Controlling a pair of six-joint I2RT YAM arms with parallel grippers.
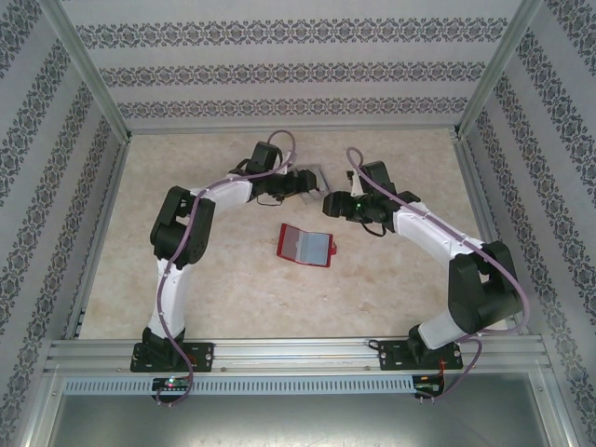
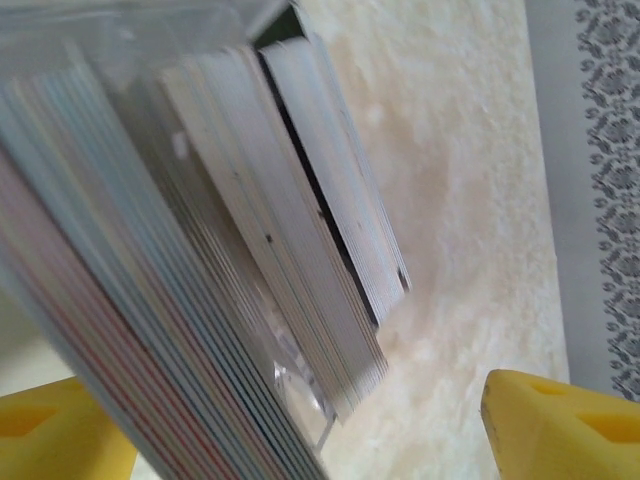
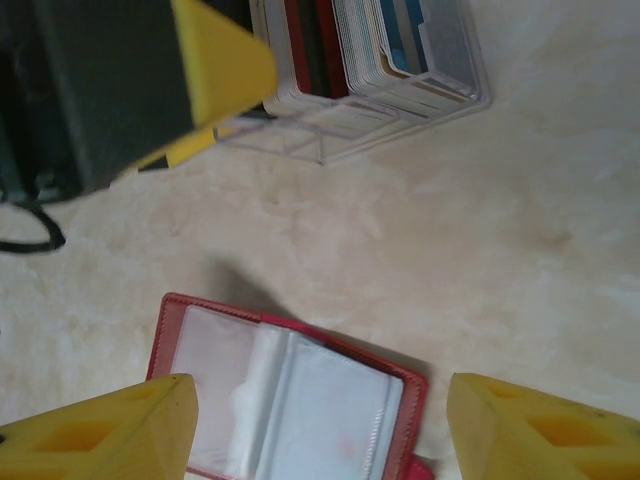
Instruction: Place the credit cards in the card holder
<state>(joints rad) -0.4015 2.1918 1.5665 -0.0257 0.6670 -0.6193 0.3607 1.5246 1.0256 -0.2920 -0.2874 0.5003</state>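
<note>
Overhead, both arms meet at the far middle of the table (image 1: pixel 233 289) and hide most of the stand (image 1: pixel 319 174). Close up, the left gripper (image 2: pixel 290 410) has its fingers spread wide, with the packed cards (image 2: pixel 300 250) blurred and edge-on just ahead; whether it touches them is unclear. The right gripper (image 3: pixel 322 405) hangs open and empty above the wallet (image 3: pixel 230 370), which lies unfolded near the stand, its near edge cut off in the right wrist view.
</note>
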